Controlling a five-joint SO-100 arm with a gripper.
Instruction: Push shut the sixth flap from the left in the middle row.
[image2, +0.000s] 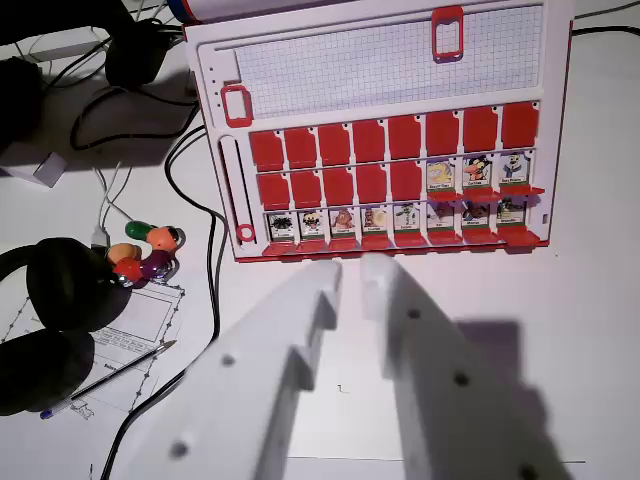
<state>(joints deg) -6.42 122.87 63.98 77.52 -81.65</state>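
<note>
A white and red flap board (390, 60) lies at the top of the wrist view. Its top row (390, 138) shows only shut red flaps. In the middle row, five flaps from the left are shut. The sixth flap (441, 176) and the two to its right lie open, each showing a face card. Every flap in the bottom row (395, 220) is open. My white gripper (351, 272) hovers just below the board's near edge, under the bottom row's middle. Its fingertips stand slightly apart and hold nothing. It is down and to the left of the sixth flap.
Black headphones (55, 300) lie at the left, with a small coloured toy (150, 252) beside them. A printed sheet (135, 325) with a pen (110, 378) on it lies below. Black cables (210, 260) run along the board's left side. A white box (35, 165) sits far left.
</note>
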